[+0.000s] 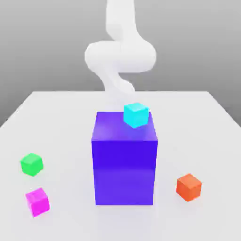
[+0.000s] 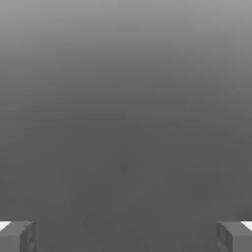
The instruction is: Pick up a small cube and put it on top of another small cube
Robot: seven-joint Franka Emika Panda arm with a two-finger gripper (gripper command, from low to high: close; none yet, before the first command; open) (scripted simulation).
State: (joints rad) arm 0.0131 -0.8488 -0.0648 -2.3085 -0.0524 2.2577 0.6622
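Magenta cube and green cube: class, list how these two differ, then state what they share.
Colour: the magenta cube is glossy pink, the green cube bright green. Place: the magenta cube sits nearer the exterior view's bottom edge, the green cube farther back, apart from it. Shared: similar small size, both resting on the white table, on the exterior view's left of the purple block.

The white arm (image 1: 120,52) runs off the exterior view's upper edge, and its lower reach drops out of sight behind the big purple block (image 1: 124,160) and the cyan cube (image 1: 136,115) resting on top. In the hand view, the gripper (image 2: 126,237) shows just two grey fingertips (image 2: 17,236), both cut off at the picture's corners.
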